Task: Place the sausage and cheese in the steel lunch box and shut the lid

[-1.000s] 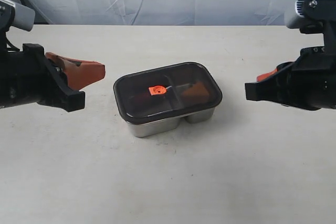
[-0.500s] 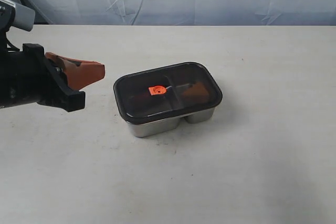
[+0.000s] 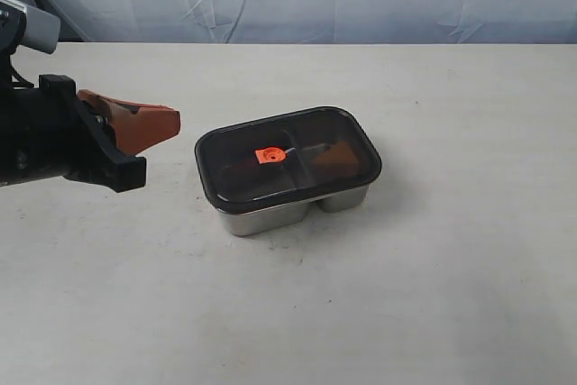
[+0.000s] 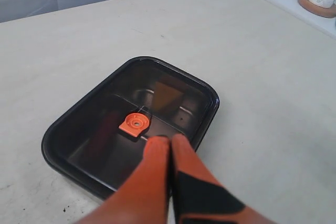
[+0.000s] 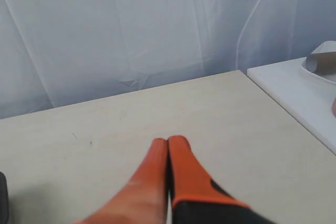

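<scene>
At frame centre the lid (image 3: 287, 152) covers the box (image 3: 270, 217), with food (image 4: 167, 94) perhaps inside, dimly seen. Left gripper (image 3: 173, 120) and right gripper (image 5: 168, 142) are pressed together, empty.

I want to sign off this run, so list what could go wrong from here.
1. The lid lies on the steel lunch box, but the pictures cannot show whether it is pressed home all round. It might come off if the box is lifted or tipped.
2. The left gripper, shut, hangs beside the box with its tips pointing toward it. A forward move could shove the box or knock the lid askew.
</scene>
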